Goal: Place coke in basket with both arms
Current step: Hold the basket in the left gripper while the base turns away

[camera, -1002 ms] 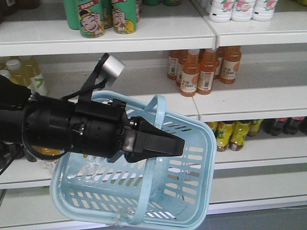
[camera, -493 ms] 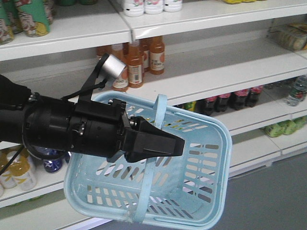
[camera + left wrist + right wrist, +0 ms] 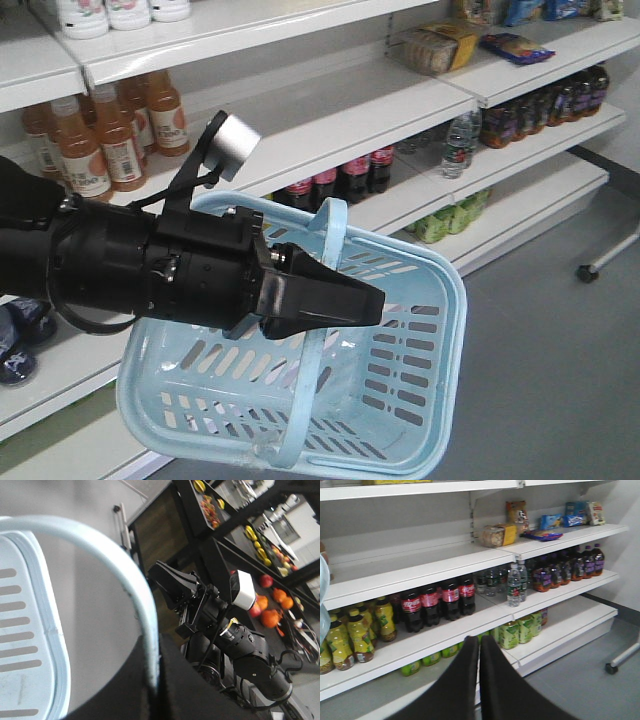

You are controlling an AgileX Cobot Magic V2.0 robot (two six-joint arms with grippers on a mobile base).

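The light blue basket [image 3: 400, 350] hangs empty and tilted in the air in front of the shelves. In the left wrist view my left gripper [image 3: 152, 647] is shut on its thin handle [image 3: 115, 555]. I can make out the left gripper in the front view. It is on its black arm, in front of the basket and pointing right. My right gripper shows in its own wrist view [image 3: 479, 640] and from the left wrist [image 3: 162, 575]. The all-red coke bottle is not in view.
White store shelves [image 3: 330, 120] run behind the basket. Dark cola bottles with narrow red labels [image 3: 435, 600], yellow tea bottles [image 3: 357, 630], water bottles [image 3: 514, 582] and orange drinks [image 3: 110, 125] stand on them. Grey floor lies to the right, with a caster wheel [image 3: 590, 270].
The shelves have slid left across the front view, bringing new sections and floor into sight. The left arm and basket keep the same place in the frame; the basket stays held.
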